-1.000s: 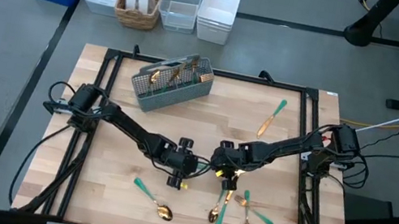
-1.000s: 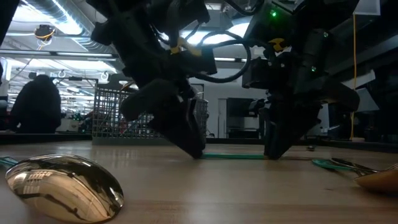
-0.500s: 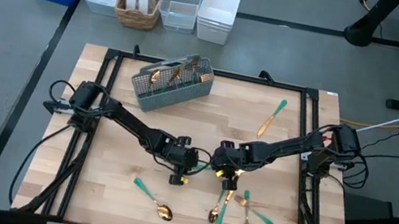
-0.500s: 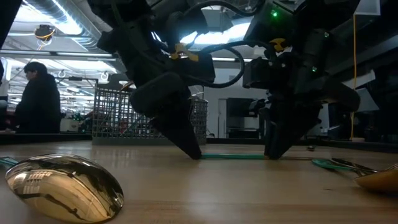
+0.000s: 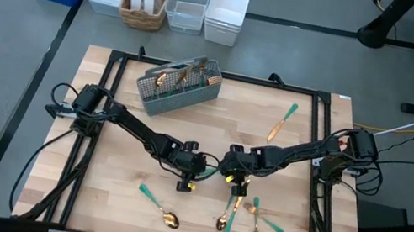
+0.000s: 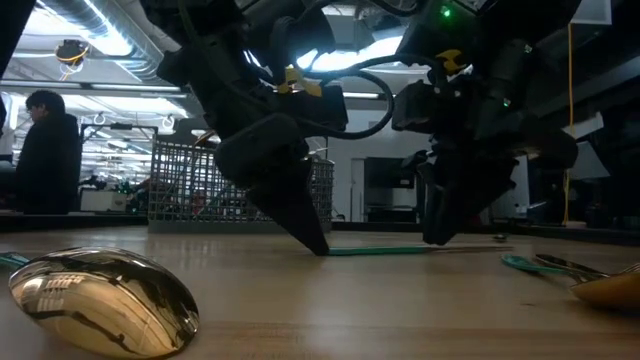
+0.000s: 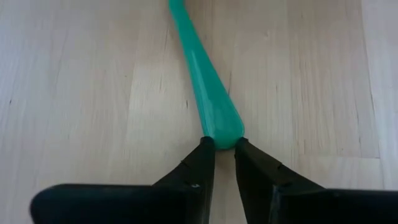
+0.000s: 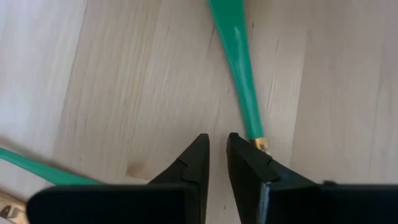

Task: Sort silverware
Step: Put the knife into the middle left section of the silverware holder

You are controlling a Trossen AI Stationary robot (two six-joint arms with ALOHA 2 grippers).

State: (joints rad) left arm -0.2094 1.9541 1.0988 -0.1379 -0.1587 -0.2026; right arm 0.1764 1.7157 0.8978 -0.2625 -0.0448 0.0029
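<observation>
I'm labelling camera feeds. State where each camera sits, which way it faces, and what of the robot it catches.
High: overhead, straight down on the table; both arms, left hand, right hand.
Low: table-top height, level toward the room; both arms drop from above.
Left wrist: on the left arm, facing the wood; own hand pinching a teal handle.
Right wrist: on the right arm, facing the wood; own hand.
Shared: high and low show the mesh caddy.
</observation>
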